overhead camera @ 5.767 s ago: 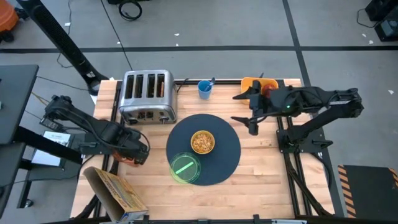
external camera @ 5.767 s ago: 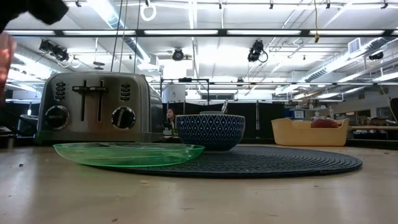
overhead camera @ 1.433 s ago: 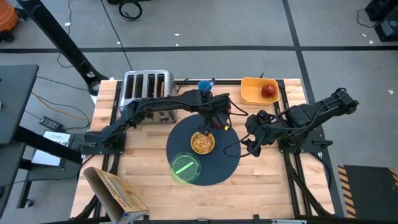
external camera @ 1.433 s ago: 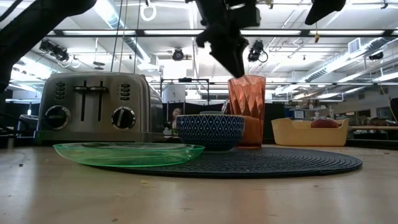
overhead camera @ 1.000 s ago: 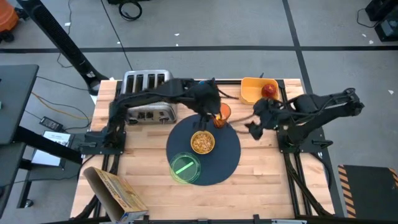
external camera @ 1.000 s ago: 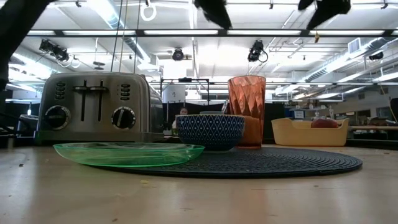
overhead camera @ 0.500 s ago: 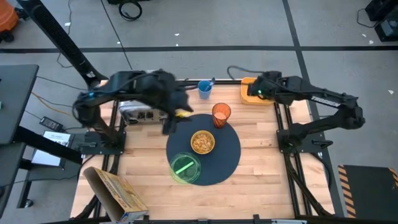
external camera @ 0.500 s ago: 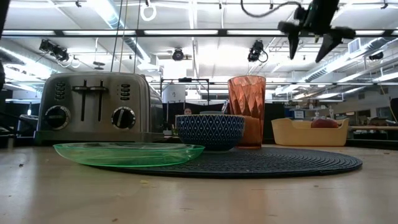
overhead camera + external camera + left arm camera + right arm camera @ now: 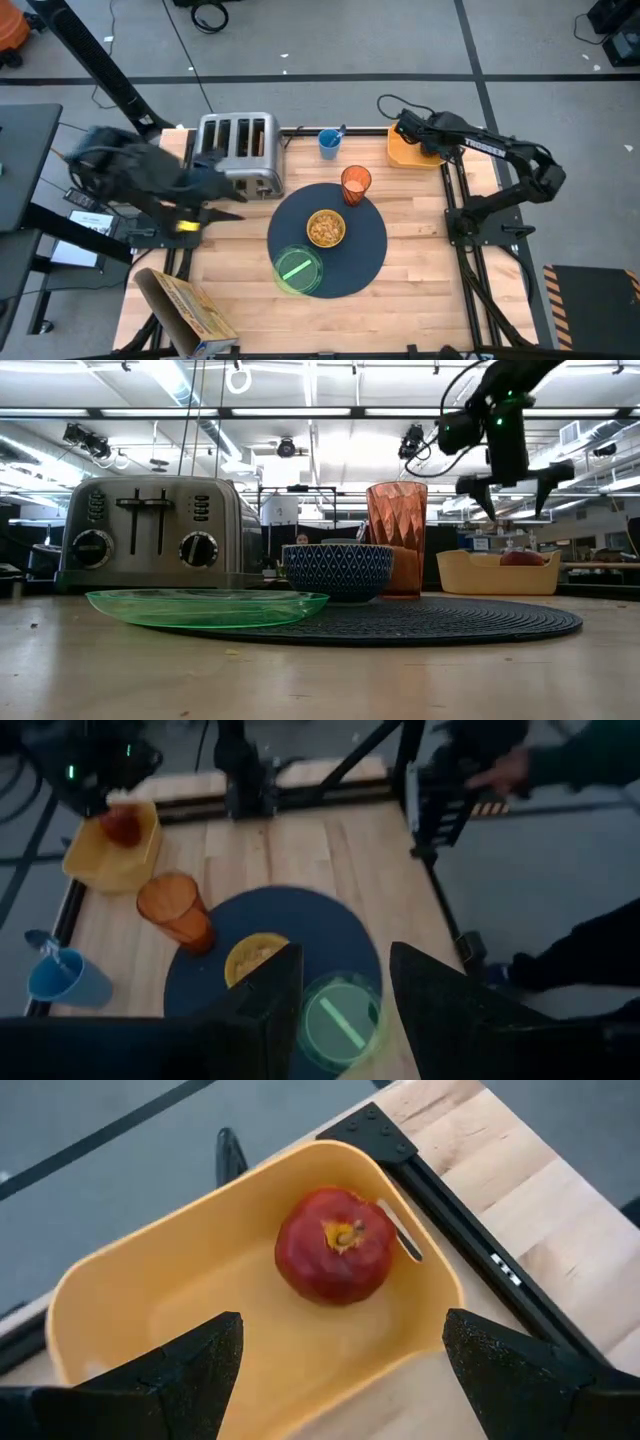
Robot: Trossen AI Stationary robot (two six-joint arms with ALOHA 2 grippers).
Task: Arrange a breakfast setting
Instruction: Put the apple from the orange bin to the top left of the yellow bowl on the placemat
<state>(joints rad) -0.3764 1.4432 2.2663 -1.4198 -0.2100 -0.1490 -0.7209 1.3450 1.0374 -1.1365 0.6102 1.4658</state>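
Observation:
The dark-navy mat [image 9: 365, 245] lies mid-table. On it stand the cereal bowl [image 9: 325, 228], the green plate [image 9: 298, 270] and, at its far edge, the orange tumbler [image 9: 356, 185], upright on its base [image 9: 396, 585]. The red apple [image 9: 335, 1258] rests on the floor of the yellow bin [image 9: 400, 152] at the far right corner. My right gripper [image 9: 342, 1320] hangs open above the bin [image 9: 510, 485], its fingers wide on either side of the apple without touching it. My left gripper [image 9: 222, 203] is open and holds nothing [image 9: 345, 952], near the table's left edge in front of the toaster.
A steel toaster [image 9: 238, 155] stands at the far left. A small blue cup [image 9: 329, 143] stands at the far edge between the toaster and the bin. A cereal box [image 9: 185, 310] lies at the near left corner. Bare wood shows to the right of the mat.
My left gripper has swung from above the tumbler toward the table's left edge, past the toaster. My right gripper has moved toward the far edge, come over the yellow bin and dropped lower above it. The tumbler stays upright on the mat.

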